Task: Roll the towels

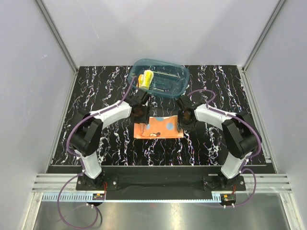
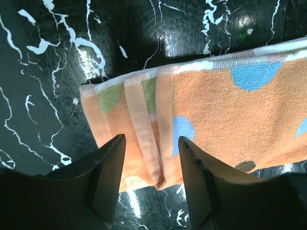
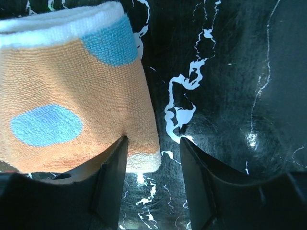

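Note:
The orange towel (image 1: 158, 128) with blue dots lies folded on the black marbled table, between my two grippers. The left gripper (image 1: 140, 114) stands open over the towel's left end (image 2: 144, 110), one finger (image 2: 108, 177) on each side of its hem strips. At the towel's right end (image 3: 72, 96) the right gripper (image 1: 184, 120) is open too. Its left finger (image 3: 112, 177) presses on the near corner and its right finger (image 3: 201, 182) is over bare table. The yellow towel (image 1: 145, 79) lies rolled inside the teal tub.
The teal translucent tub (image 1: 165, 79) stands at the back centre of the table (image 1: 96, 96), just beyond the left gripper. White walls close in the table on the left, right and far sides.

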